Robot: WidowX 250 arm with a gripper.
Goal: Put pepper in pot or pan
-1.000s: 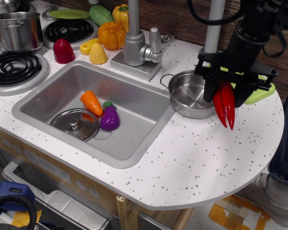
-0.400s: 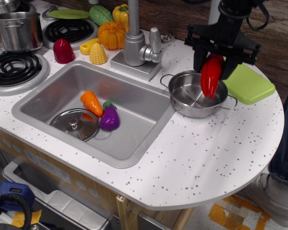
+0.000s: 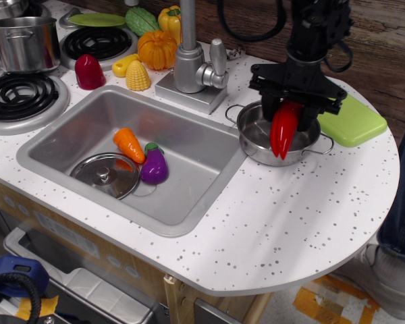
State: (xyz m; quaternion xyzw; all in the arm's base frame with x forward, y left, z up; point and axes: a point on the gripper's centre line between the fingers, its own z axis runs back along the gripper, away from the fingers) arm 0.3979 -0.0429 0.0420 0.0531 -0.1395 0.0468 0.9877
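Observation:
The small shiny steel pot (image 3: 255,133) with wire loop handles stands on the counter just right of the sink. Directly above it my gripper (image 3: 288,108) is shut on the long red chili pepper (image 3: 282,131), which hangs point-down over the pot's middle and front rim. The pepper's green stem is hidden between the fingers. Its tip appears level with the pot's front wall; I cannot tell whether it touches the pot.
A green block (image 3: 352,121) lies right of the pot. The faucet (image 3: 192,61) stands left of it. The sink (image 3: 67,131) holds a carrot, a purple eggplant and a lid (image 3: 105,174). A stockpot (image 3: 25,42), a dark-red dome toy and other vegetables sit at the back left.
My gripper has carried the pepper from beyond the pot's right edge leftward over the pot, then lowered it slightly toward the pot's front.

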